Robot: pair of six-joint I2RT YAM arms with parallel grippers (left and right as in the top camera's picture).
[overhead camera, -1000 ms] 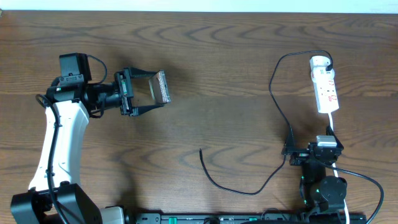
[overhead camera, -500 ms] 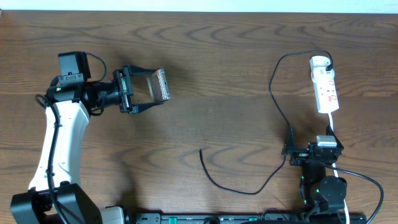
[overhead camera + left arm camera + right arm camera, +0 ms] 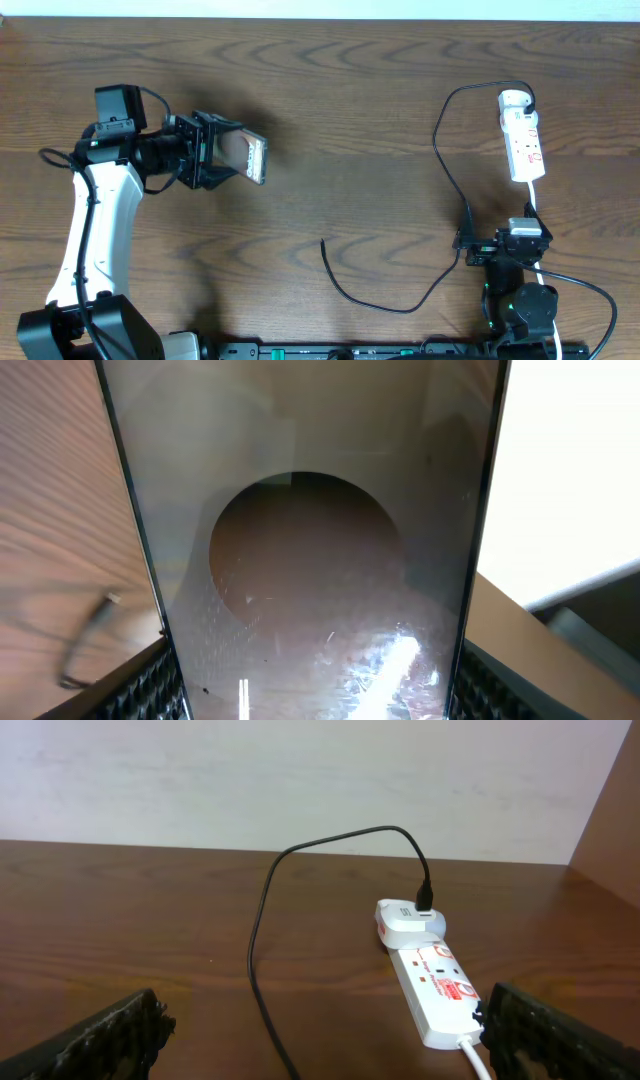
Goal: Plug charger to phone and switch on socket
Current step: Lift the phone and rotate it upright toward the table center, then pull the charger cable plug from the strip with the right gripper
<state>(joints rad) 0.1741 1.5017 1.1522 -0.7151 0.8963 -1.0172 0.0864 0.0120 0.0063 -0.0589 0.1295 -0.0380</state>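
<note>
The phone (image 3: 310, 560) clamped in the left gripper (image 3: 312, 682) is cut off by the top and bottom edges of the wrist picture, and the charger (image 3: 85, 650) cable to the left of it is blurred. Between the right gripper's (image 3: 322, 1020) fingers the charger cable and the white cord (image 3: 478, 1060) are cut off by the bottom edge, and the red markings on the socket (image 3: 435, 995) ahead are too small to be read.

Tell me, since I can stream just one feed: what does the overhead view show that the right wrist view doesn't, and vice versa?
Only overhead: the left gripper clamping the flat glossy brownish-grey phone, and the thin black charger cable's free end lying loose. Only right wrist: a side-on look at the cable's black plug standing upright in the white adapter. Both: the white elongated power strip with red markings and the cable's loop.
</note>
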